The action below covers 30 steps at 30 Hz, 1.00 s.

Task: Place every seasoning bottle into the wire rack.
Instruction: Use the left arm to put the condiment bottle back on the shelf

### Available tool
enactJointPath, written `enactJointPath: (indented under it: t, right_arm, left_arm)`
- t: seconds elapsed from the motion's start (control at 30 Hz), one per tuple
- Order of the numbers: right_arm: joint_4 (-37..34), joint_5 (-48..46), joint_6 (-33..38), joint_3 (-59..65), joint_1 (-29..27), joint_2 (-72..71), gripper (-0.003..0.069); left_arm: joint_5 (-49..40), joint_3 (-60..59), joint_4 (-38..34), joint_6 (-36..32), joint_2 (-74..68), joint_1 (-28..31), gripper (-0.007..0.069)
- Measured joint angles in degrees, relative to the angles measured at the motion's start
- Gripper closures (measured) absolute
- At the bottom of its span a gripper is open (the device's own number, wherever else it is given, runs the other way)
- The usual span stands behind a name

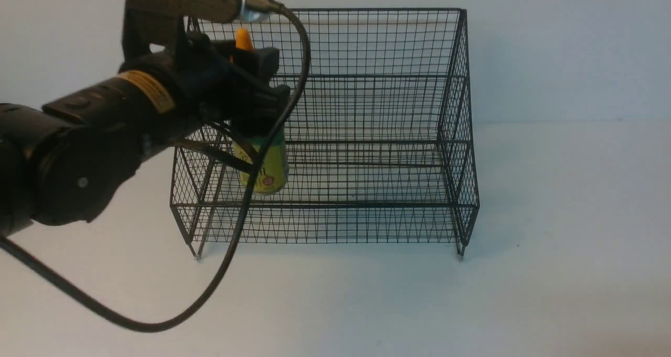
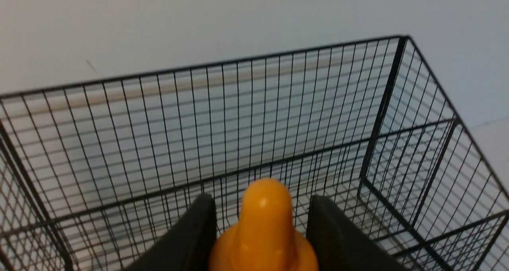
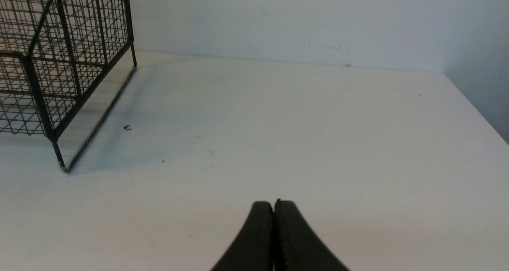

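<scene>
The seasoning bottle (image 1: 263,167), with a yellow-green label and an orange nozzle cap (image 1: 244,38), hangs upright inside the left part of the black wire rack (image 1: 457,137). My left gripper (image 1: 257,87) is shut on its upper part. In the left wrist view the orange cap (image 2: 264,227) rises between the two dark fingers of the left gripper (image 2: 260,201), with the rack's back mesh (image 2: 318,104) behind. I cannot tell whether the bottle's base touches the lower tier. My right gripper (image 3: 273,202) is shut and empty above the white table, to the right of the rack (image 3: 59,44).
A black cable (image 1: 230,252) loops from the left arm down in front of the rack's left front corner. A pale wall stands close behind the rack. White table (image 1: 566,215) stretches to the right of the rack and in front of it.
</scene>
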<state>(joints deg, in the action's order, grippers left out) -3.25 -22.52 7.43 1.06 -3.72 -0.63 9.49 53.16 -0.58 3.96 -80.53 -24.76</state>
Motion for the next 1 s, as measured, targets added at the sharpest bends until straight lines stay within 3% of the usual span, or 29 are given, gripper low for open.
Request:
enactJointPath:
  t: [0.47,0.7,1.0]
  right_arm:
    - [0.0,0.0,0.0,0.0,0.0,0.0,0.0674]
    - [0.0,0.0,0.0,0.0,0.0,0.0,0.0674]
    - [0.0,0.0,0.0,0.0,0.0,0.0,0.0674]
  left_arm:
    - [2.8,0.0,0.0,-1.1,-5.6,0.0,0.0355]
    - [-4.2,0.0,0.0,-1.7,-6.4,0.0,0.0356]
    - [-6.4,0.1,-4.0,0.2,-8.1,0.0,0.0357]
